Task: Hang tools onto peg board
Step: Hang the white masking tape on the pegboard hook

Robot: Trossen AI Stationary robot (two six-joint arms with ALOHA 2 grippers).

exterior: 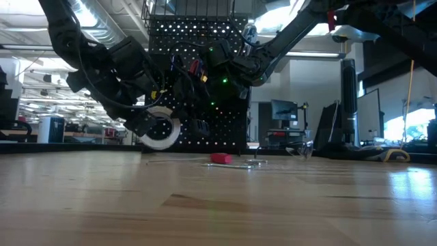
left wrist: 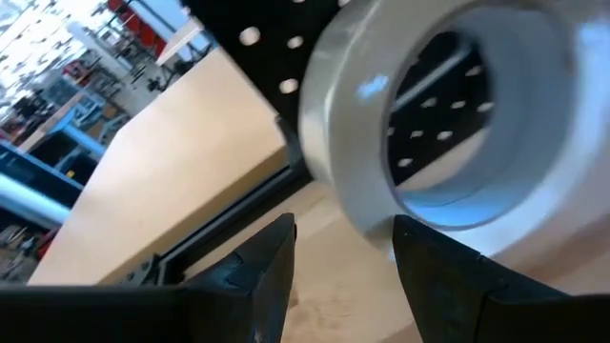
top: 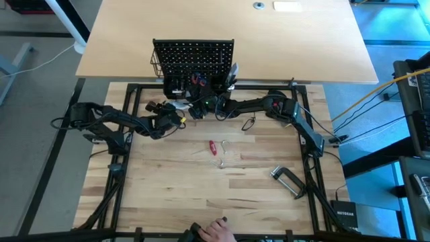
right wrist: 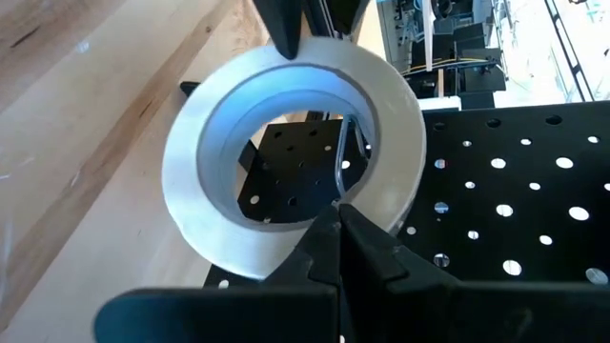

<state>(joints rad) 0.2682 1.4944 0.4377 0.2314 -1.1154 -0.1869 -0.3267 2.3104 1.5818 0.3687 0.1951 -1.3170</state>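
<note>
- Directly ahead of the left gripper (left wrist: pixel 338 252), its fingers partly open by the rim, hangs the white tape roll (left wrist: pixel 448 114), held off the wooden tabletop (top: pixel 255 195) right in front of the peg board (top: pixel 195 57).
- Just past the shut tips of the right gripper (right wrist: pixel 340 221), a thin wire hook (right wrist: pixel 343 162) shows through the roll's open centre, with the board's holes behind it.
- Judged from this, the step is threading the roll onto that hook, and it already hangs without the left gripper's hold.
- Doing it well meant keeping the roll's hole square to the hook, easing it toward the board until the rim rested on the wire, and letting go only once the weight was carried.
- The right gripper sits very near the roll; it should steady the hook without being nudged.
- Behind both grippers, a small red-handled tool (top: pixel 212 147) and a silver C-clamp (top: pixel 287 181) lie on the tabletop, not yet hung.
</note>
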